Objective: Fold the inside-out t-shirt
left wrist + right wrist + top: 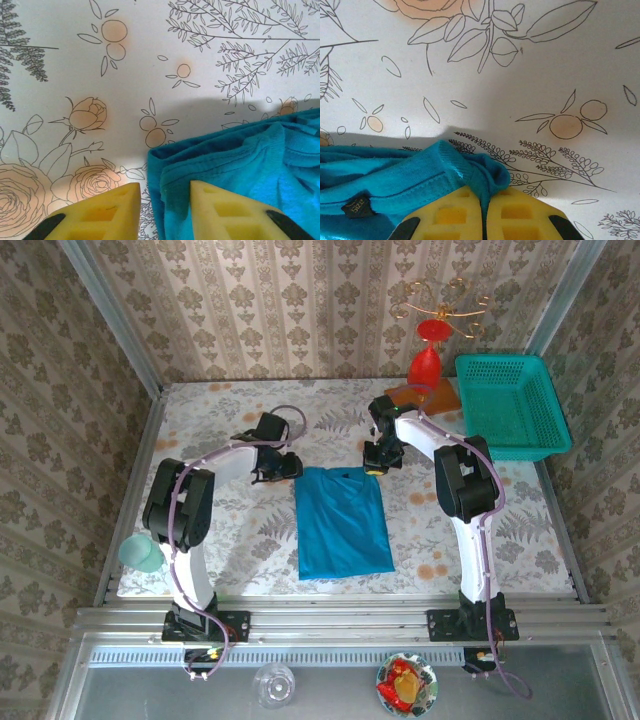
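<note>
Looking from the left: our L claw (165, 189) stands partly open, fingers (105, 210) apart w/ mostly t-shirt between them. The t-shirt (240, 165) edge reaches into that gap beside the right-hand finger, not pinched. The shirt lies flat btwn both claws, stretching back toward the arm bases. Our R claw (484, 192) is closed tight on a bunched fold of the shirt's edge; a small dark label (356, 206) sits left of it.

High rear camera overlooks table (230, 410); wrist cameras closely share the t-shirt (342, 525).
</note>
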